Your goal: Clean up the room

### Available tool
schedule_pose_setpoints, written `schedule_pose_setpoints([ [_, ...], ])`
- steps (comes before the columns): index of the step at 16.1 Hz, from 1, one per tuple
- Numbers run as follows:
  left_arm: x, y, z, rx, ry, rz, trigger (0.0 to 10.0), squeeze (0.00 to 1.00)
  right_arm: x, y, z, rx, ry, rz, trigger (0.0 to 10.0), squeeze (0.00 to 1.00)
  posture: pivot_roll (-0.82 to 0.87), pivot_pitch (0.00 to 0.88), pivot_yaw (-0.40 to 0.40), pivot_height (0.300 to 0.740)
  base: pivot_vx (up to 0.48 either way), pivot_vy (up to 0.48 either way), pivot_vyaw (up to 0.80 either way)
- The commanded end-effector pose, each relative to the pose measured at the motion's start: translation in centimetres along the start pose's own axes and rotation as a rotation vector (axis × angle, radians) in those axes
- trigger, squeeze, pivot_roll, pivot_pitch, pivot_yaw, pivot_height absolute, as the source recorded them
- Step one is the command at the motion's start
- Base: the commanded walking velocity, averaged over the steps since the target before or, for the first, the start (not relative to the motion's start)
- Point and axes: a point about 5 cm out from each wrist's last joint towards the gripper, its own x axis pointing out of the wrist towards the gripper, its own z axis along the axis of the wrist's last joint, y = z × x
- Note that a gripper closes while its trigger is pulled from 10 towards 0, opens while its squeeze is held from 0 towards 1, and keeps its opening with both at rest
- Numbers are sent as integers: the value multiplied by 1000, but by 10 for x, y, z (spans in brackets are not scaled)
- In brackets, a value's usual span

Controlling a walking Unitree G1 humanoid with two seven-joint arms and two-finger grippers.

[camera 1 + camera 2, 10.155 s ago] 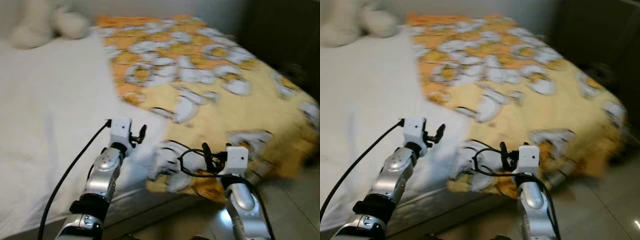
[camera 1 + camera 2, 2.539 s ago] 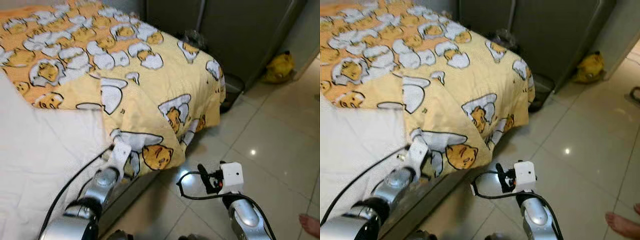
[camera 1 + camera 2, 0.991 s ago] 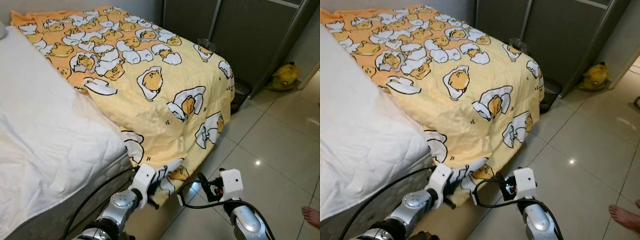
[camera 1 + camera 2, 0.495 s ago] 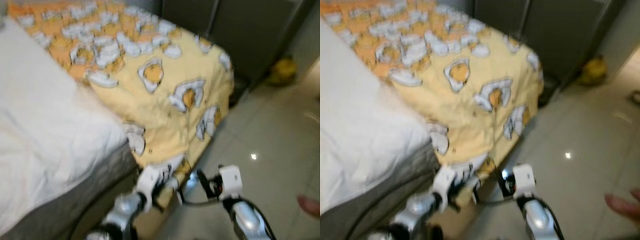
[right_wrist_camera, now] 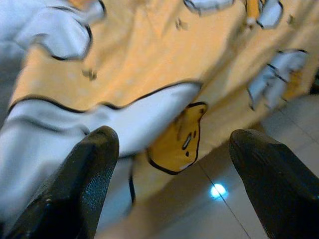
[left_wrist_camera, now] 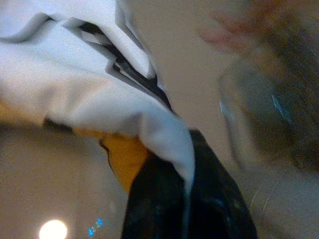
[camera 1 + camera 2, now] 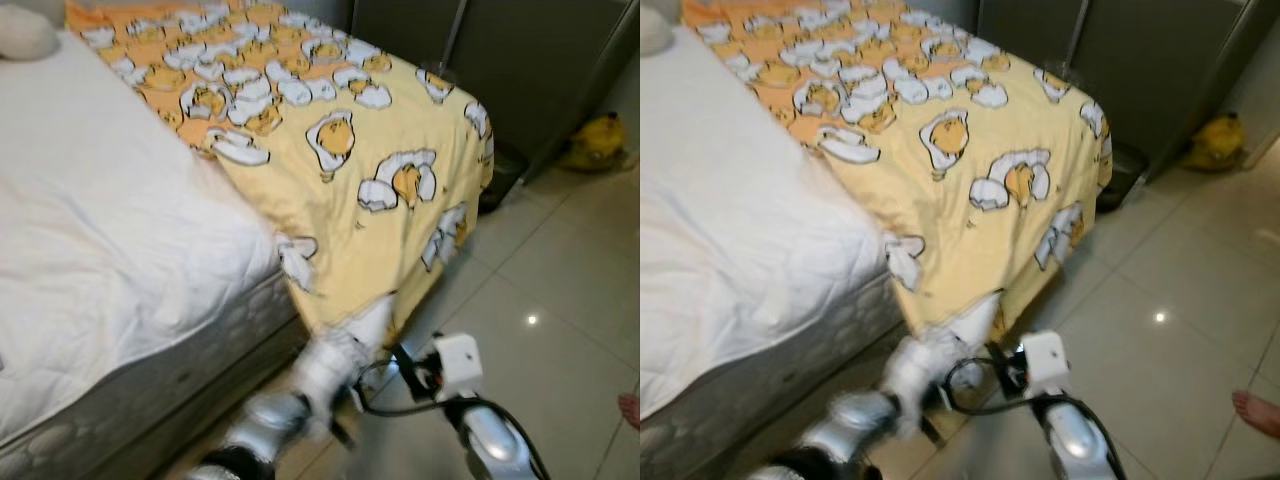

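From my head camera I look down on the bed (image 7: pixel 90 250), its white quilted mattress cover bare on the side nearer me, and the yellow blanket (image 7: pixel 390 130) printed with egg characters spread over the far part and hanging down over the bed's foot corner toward the tiled floor (image 7: pixel 560 290). My left gripper (image 7: pixel 335 365) sits blurred right at the blanket's lowest hanging corner, below the bed's edge, but the head views cannot resolve how the fingers stand. My left wrist camera settles that: the two black fingers (image 6: pixel 149 199) are pressed together with a white and orange fold of the blanket pinched between them, the cloth rising away from the tips. My right gripper (image 7: pixel 405 365) hovers just beside the left one, a little farther out from the bed over the floor. Its wrist camera shows both fingers (image 5: pixel 75 184) spread wide, holding nothing, with the blanket's hanging hem and one egg character between them farther off. Beyond the foot of the bed stand dark wardrobe doors (image 7: pixel 520 60), with a yellow bag (image 7: pixel 597 142) on the floor beside them.
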Motion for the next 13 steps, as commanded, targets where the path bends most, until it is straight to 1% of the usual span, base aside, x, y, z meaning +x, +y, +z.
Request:
schedule_pose_setpoints([
  [1,12,-28,-3,-56,23,-169,10000,0,-1,-2,-1,-6,10,-1,10000,0,-39,45,-44,740,0,0,0],
  [2,14,-32,0,-72,15,-190,10000,0,-1,-3,0,-7,10,2,10000,0,-49,47,-53,740,0,0,0],
  [3,23,-49,12,-89,-21,-304,10000,0,-4,-4,-1,-15,19,18,10000,0,-46,65,-77,740,0,0,0],
  [4,27,-60,19,-79,-34,-387,10000,0,-5,-3,0,-24,23,38,10000,0,-43,69,-84,740,0,0,0],
  [5,27,-62,20,-76,-35,-401,10000,0,-5,-3,0,-26,23,42,10000,0,-43,69,-84,740,0,0,0],
  [6,29,-68,21,1,-22,-430,10000,0,-3,-6,0,-33,27,43,10000,0,-35,68,-89,740,0,0,0],
  [7,31,-69,22,86,-1,-413,10000,0,2,-12,4,-30,21,25,10000,0,-34,61,-85,740,0,0,0],
  [8,32,-66,26,116,-2,-372,10000,0,8,-16,10,-23,2,5,10000,0,-39,49,-79,740,0,0,0],
  [9,33,-60,30,106,-13,-305,10000,1000,12,-18,17,-17,-19,-6,10000,0,-39,42,-77,740,0,0,0],
  [10,32,-54,35,83,-29,-273,10000,1000,16,-18,21,-7,-34,-15,10000,0,-40,28,-68,740,0,0,0],
  [12,30,-46,41,51,-49,-262,10000,1000,21,-18,27,4,-53,-23,10000,0,-37,11,-47,740,0,0,0],
  [13,25,-35,42,46,-60,-241,10000,1000,25,-20,34,29,-77,-41,10000,0,-31,2,-37,740,0,0,0],
])
